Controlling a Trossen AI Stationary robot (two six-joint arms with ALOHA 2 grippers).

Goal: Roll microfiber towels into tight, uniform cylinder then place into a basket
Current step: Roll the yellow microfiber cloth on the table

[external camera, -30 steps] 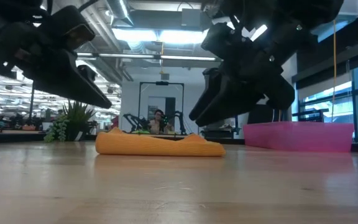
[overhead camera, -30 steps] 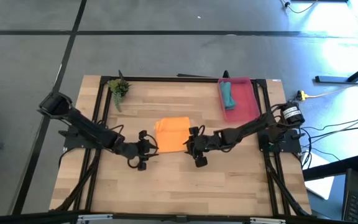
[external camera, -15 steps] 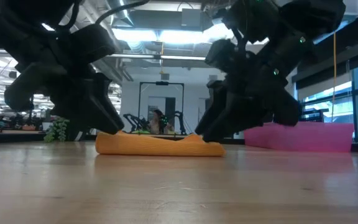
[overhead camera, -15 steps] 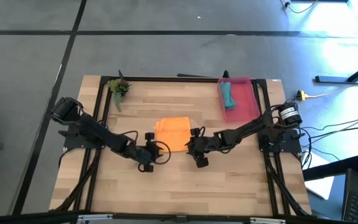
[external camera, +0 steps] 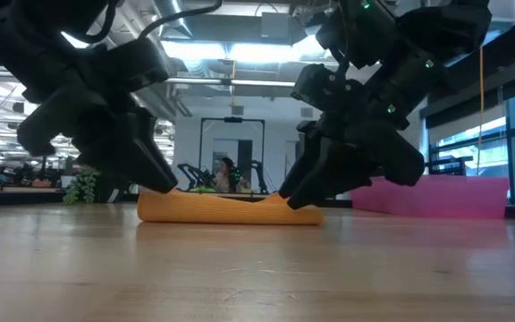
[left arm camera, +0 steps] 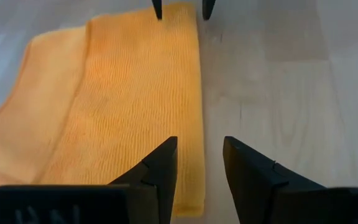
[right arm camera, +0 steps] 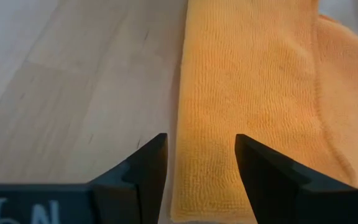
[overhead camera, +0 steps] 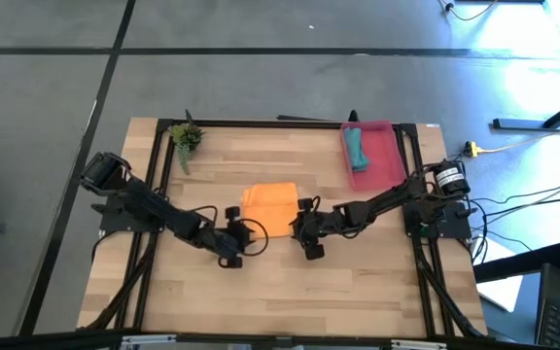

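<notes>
The orange towel (overhead camera: 268,206) lies folded flat on the middle of the table, in at least two layers. My left gripper (overhead camera: 249,236) is open at the towel's near left corner. In its wrist view (left arm camera: 201,165) one finger stands over the cloth and one over bare wood. My right gripper (overhead camera: 297,226) is open at the near right corner and stands astride the same near edge (right arm camera: 180,155). The teal towel (overhead camera: 357,148) lies rolled up in the red-pink basket (overhead camera: 382,165) at the far right. My left gripper stands astride the orange towel's near edge (left arm camera: 197,124), its fingers lying along that edge from the table's left; I cannot tell whether they touch the cloth. My right gripper does the same from the table's right, and I cannot tell whether it touches either.
A small green plant (overhead camera: 185,138) stands at the far left corner. The basket (external camera: 432,197) stands behind my right arm at the far right. Bare wood lies between the towel and the table's near edge.
My left gripper has moved toward the table's right edge and down, to the towel's near left corner, and has then kept still. My right gripper has sunk a little toward the near right corner. The towel has not moved.
</notes>
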